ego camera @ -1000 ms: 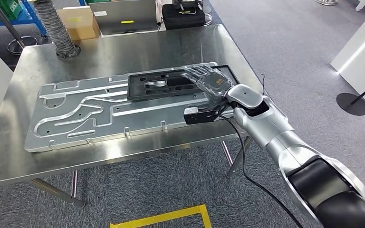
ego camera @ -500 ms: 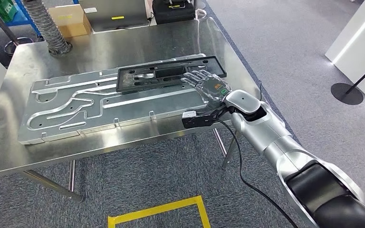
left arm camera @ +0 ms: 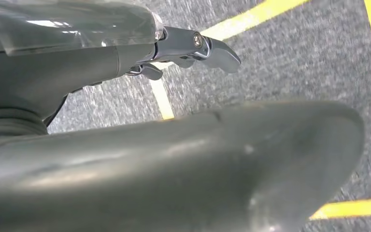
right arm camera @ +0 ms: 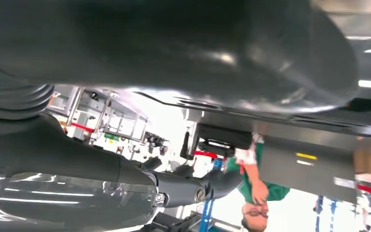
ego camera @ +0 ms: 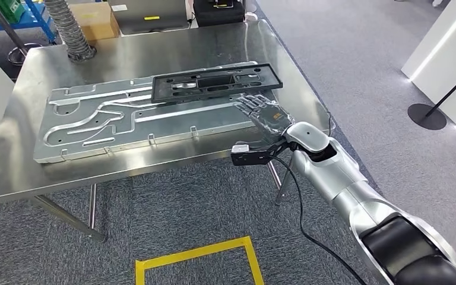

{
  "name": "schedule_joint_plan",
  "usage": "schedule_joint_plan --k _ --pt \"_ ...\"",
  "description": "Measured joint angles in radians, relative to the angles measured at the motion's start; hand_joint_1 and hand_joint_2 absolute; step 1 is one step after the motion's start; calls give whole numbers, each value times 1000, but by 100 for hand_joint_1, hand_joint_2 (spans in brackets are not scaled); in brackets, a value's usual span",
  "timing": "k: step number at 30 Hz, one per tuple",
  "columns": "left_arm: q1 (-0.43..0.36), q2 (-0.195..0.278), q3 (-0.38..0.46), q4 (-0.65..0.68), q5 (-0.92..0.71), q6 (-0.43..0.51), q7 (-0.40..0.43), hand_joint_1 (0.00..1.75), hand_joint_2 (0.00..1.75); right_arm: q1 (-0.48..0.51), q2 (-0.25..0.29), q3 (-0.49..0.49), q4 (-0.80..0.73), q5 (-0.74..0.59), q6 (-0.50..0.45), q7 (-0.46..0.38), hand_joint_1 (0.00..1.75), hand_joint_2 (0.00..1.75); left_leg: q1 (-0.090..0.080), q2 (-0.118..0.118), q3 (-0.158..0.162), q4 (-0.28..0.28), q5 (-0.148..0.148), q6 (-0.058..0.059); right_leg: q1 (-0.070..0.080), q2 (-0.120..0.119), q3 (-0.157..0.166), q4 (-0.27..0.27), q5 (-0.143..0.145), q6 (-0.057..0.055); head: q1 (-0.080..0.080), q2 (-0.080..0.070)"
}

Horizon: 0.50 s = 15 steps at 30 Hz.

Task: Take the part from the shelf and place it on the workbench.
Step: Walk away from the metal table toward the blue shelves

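Black frame (ego camera: pixel 217 85) lies flat atop the metal plate (ego camera: pixel 113 127) on the workbench (ego camera: pixel 154 53), at 11 o'clock from the right hand (ego camera: pixel 265 116), which is spread flat, empty, just clear of it. Looks stiff, light, slotted; best gripped by its long edges. Left hand (left arm camera: pixel 193 48) hangs over floor, grip unclear; hose (ego camera: pixel 68 29) at 10 o'clock, well apart.
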Motion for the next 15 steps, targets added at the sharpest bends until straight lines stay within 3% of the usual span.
schedule_joint_plan --k 1,3,4,5,6,8,10,11,13,15 --pt "0 0 0 0 0 -1 0 0 0 6 3 -6 -4 1 0 3 0 0 3 5 -9 -4 10 5 -1 -4 -16 37 -36 7 0 0" --pt "0 1 -1 0 0 -2 0 0 0 16 9 -17 -10 2 1 5 0 0 2 11 -31 -4 26 11 -3 -11 -64 163 -126 21 0 0" --pt "1 1 -1 0 -1 -3 0 0 0 23 11 -20 -12 4 1 6 0 0 2 12 -43 -3 34 10 -4 -12 -84 224 -153 27 0 0" --pt "1 1 -1 0 -1 -3 0 0 0 30 12 -21 -13 6 2 6 0 0 2 13 -54 -2 42 9 -5 -13 -90 260 -158 31 0 0" --pt "1 1 -1 0 -1 -3 0 0 0 36 12 -23 -14 8 2 7 0 0 3 13 -64 0 48 7 -7 -13 -76 257 -144 33 0 0" --pt "1 1 -1 0 -1 -3 0 0 0 41 12 -27 -17 14 2 8 0 0 4 12 -79 5 58 0 -12 -10 11 137 -96 35 0 0" --pt "0 1 -1 0 0 -4 0 0 0 41 13 -35 -21 17 2 9 0 0 3 9 -89 11 66 -11 -10 2 94 7 -72 21 0 0" --pt "0 1 -2 0 0 -4 0 0 0 42 14 -39 -23 17 2 9 0 0 2 7 -92 14 69 -16 -8 6 110 -23 -71 11 0 0" --pt "0 2 -2 0 0 -4 0 0 0 44 15 -43 -24 17 3 9 0 0 1 5 -95 14 77 -29 -6 6 106 -31 -65 -9 0 0" --pt "1 3 -2 0 1 -4 0 0 0 44 14 -44 -26 18 4 9 0 0 3 -1 -107 39 54 -38 -9 3 101 -36 -55 -25 0 0"
